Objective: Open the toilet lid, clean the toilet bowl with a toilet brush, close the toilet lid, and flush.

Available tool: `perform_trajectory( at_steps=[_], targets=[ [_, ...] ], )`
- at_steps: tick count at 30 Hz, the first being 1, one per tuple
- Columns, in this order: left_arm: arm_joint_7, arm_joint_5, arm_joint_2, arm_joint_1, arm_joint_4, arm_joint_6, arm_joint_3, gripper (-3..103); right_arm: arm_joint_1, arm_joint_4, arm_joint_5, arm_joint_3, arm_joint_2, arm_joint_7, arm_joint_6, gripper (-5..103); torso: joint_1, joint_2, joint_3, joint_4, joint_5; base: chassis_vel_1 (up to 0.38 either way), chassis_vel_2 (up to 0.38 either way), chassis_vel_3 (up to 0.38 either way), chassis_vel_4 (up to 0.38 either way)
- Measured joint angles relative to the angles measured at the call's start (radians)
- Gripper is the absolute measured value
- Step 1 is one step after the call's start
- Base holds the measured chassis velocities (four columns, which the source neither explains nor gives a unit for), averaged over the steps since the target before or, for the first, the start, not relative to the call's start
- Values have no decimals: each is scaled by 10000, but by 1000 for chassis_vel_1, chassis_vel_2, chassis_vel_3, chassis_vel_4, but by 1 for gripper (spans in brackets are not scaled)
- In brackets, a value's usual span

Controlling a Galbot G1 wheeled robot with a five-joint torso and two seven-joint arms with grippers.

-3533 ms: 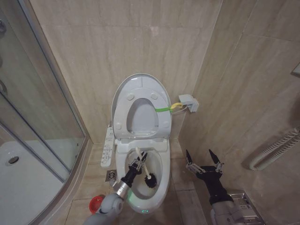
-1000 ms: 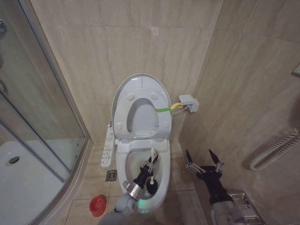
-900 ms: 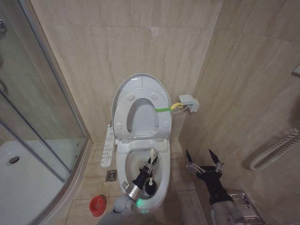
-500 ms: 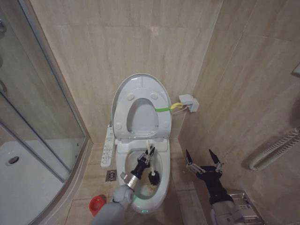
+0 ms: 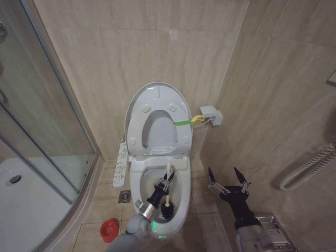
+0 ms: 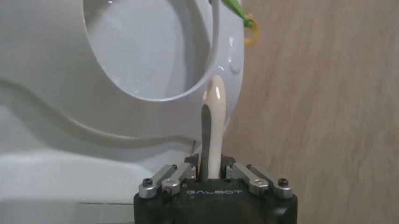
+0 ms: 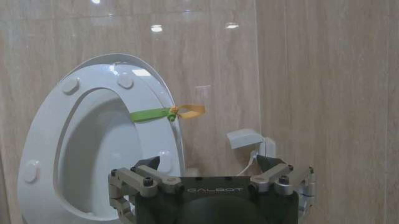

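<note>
White ceramic stands in the middle of your head view: the toilet bowl (image 5: 181,185) lies open, its toilet lid (image 5: 156,94) upright against the wall. Inside, your left gripper (image 5: 163,184) clamps the toilet brush (image 5: 167,202); the wrist view shows the handle pinched. Your right gripper (image 5: 228,178) waits beside the bowl, fingers spread.

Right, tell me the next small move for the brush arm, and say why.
Probably another short sweep of the toilet brush around the toilet bowl. The left gripper grips its handle, the bristle head sits low at the bowl's front, and yellowish stain shows inside. The toilet lid stands open; the right gripper waits open alongside.
</note>
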Motion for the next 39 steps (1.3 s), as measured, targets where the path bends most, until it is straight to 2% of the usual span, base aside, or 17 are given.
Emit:
perform_trajectory(
  at_steps=[1, 3, 9, 13, 24, 32, 39],
  targets=[
    [4, 451, 265, 3, -5, -85, -80, 22, 0, 0, 0, 0, 0, 0, 0, 100, 0, 0, 0, 1, 1, 0, 0, 0, 0],
    [64, 831, 631, 26, -1, -281, -181, 22, 0, 0, 0, 0, -1, 0, 0, 100, 0, 0, -1, 3, 2, 0, 0, 0, 0],
    [380, 1015, 1450, 99, -288, -308, -319, 22, 0, 0, 0, 0, 0, 0, 0, 100, 0, 0, 0, 3, 1, 0, 0, 0, 0],
    [404, 958, 1703, 46, -315, -275, -348, 22, 0, 0, 0, 0, 0, 0, 0, 100, 0, 0, 0, 3, 2, 0, 0, 0, 0],
    [359, 822, 1529, -414, 321, -157, 4, 22, 0, 0, 0, 0, 0, 0, 0, 100, 0, 0, 0, 2, 1, 0, 0, 0, 0],
    [346, 406, 1506, -1471, 1348, 117, 1166, 22, 0, 0, 0, 0, 0, 0, 0, 100, 0, -1, 0, 2, 3, 0, 0, 0, 0],
    [349, 175, 1608, -1901, 1531, 178, 2129, 22, 0, 0, 0, 0, 0, 0, 0, 100, 0, -1, 0, 3, 4, 0, 0, 0, 0]
  ],
)
